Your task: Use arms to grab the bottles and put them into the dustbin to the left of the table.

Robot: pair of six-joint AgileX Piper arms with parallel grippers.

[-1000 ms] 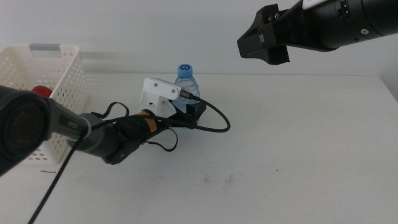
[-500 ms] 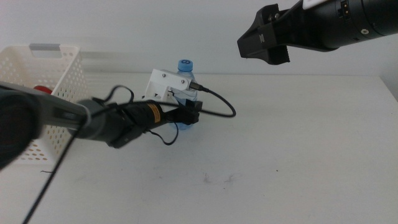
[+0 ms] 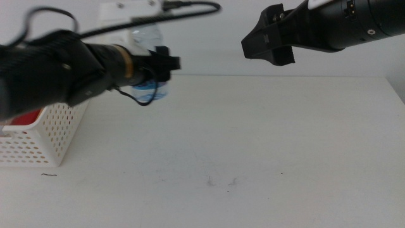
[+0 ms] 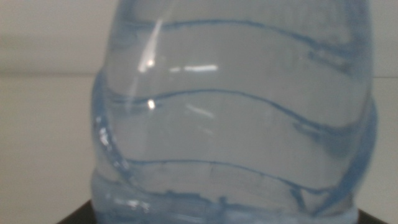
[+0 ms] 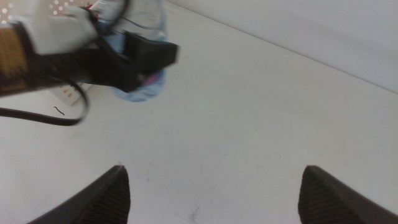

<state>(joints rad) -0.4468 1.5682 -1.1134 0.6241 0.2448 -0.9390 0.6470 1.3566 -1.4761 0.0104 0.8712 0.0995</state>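
My left gripper (image 3: 164, 66) is shut on the clear water bottle (image 3: 154, 93) and holds it in the air above the table's (image 3: 285, 145) back left part, just right of the white dustbin (image 3: 44, 136). In the left wrist view the bottle's ribbed body (image 4: 230, 124) fills the picture. Something red (image 3: 25, 118) lies inside the dustbin. My right gripper (image 3: 269, 43) hangs high at the back right, open and empty (image 5: 217, 193). The right wrist view shows the left gripper (image 5: 146, 57) with the bottle (image 5: 149, 84). The yellow juice bottle is out of view.
Small dark scuff marks (image 3: 221, 182) lie on the tabletop near the front middle. A thin dark mark (image 3: 47, 175) lies in front of the dustbin. A black cable (image 3: 190, 7) loops above the left arm.
My left gripper has lifted the water bottle off the table and carried it up and to the left, toward the dustbin. The right arm has not moved.
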